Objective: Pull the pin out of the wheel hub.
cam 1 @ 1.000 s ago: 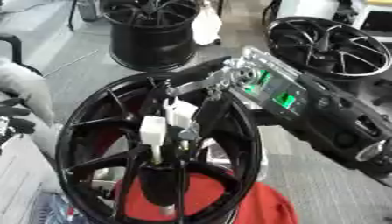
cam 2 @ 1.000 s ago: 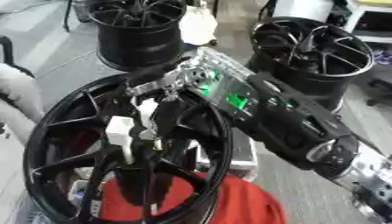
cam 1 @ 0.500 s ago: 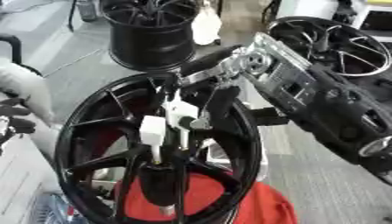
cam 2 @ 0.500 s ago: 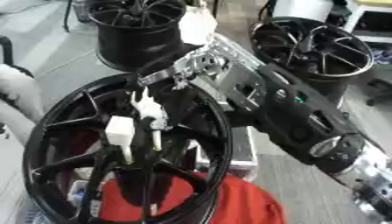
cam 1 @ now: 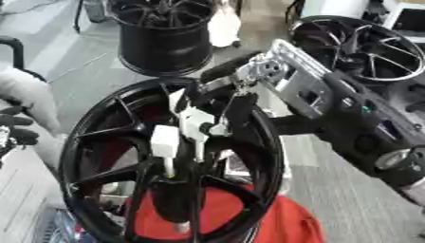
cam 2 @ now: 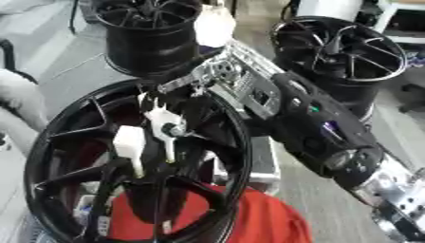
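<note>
The pin (cam 1: 192, 124) is a white piece standing upright at the middle of the hub (cam 1: 170, 163), a black spoked wheel that fills the lower left of both views; a second white block (cam 1: 164, 142) sits on the hub just left of it and a little lower. The right hand (cam 1: 249, 78) reaches in from the upper right, its fingers (cam 2: 179, 85) stretched down toward the top of the pin; their tips meet the pin's upper end, but whether they are pinching it or only touching cannot be told, since the dark fingers blur into the dark spokes. The silver and black forearm (cam 2: 315, 128) runs back from the fingers to the lower right corner. Under the hub, below the fingers, lies a red cloth (cam 1: 249, 220). Beyond the fingertips, at the far side, a black wheel (cam 1: 162, 33) stands on the floor, and another black wheel (cam 2: 345, 52) stands to the right behind the forearm. At the left edge, well apart from the fingers, dark curled shapes (cam 1: 16, 126) show beside a grey padded thing (cam 1: 29, 97); what they are cannot be made out.
</note>
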`<state>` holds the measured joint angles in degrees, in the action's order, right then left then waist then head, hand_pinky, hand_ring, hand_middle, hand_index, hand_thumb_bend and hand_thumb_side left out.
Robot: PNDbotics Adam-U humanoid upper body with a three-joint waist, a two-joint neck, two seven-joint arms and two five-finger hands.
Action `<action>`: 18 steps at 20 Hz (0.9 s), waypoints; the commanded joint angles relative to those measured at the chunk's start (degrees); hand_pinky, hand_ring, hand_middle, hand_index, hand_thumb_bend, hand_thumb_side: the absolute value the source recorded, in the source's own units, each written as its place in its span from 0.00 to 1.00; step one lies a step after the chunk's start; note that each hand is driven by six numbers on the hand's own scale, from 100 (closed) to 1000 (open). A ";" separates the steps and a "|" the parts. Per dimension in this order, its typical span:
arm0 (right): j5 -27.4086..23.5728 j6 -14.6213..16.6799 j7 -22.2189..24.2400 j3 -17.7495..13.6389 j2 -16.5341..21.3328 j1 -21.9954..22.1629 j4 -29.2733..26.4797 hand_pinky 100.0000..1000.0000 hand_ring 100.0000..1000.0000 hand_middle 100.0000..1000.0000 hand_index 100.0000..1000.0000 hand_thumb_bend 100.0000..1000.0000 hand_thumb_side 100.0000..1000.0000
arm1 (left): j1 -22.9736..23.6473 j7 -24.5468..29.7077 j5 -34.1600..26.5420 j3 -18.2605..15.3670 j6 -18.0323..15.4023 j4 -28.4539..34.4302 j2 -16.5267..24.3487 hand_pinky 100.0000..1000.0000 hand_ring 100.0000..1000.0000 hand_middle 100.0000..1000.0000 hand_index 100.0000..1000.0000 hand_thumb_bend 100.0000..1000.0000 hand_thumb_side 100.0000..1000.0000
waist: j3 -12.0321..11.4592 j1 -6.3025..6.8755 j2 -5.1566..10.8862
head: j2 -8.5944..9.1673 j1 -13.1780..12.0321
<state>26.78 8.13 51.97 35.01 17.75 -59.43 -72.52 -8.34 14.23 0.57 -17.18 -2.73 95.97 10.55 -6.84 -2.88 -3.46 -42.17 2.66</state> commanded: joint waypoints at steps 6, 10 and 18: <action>1.77 1.62 0.00 -0.25 0.21 -0.38 1.46 0.81 0.85 0.83 0.90 0.00 0.22 | -0.78 -0.16 0.40 -0.37 -0.13 1.03 0.92 0.57 0.53 0.57 0.79 0.00 0.62 | 0.02 0.51 0.52 | 0.73 -0.17; 2.31 2.20 0.00 -0.13 0.01 0.00 2.46 0.78 0.82 0.81 0.89 0.00 0.21 | -0.81 -0.20 0.33 -0.38 -0.15 1.08 0.91 0.57 0.53 0.57 0.79 0.00 0.62 | -0.03 0.59 0.49 | 0.79 -0.21; 2.12 2.59 0.00 -0.53 -0.40 0.19 3.76 0.67 0.72 0.74 0.84 0.00 0.10 | -0.87 -0.17 0.29 -0.34 -0.22 1.10 0.87 0.57 0.53 0.57 0.79 0.00 0.62 | -0.10 0.75 0.39 | 0.83 -0.24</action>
<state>28.86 10.60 51.92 35.05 16.87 -58.42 -68.86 -8.35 14.22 0.59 -17.19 -2.75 95.97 10.54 -6.96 -2.55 -3.56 -42.00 2.56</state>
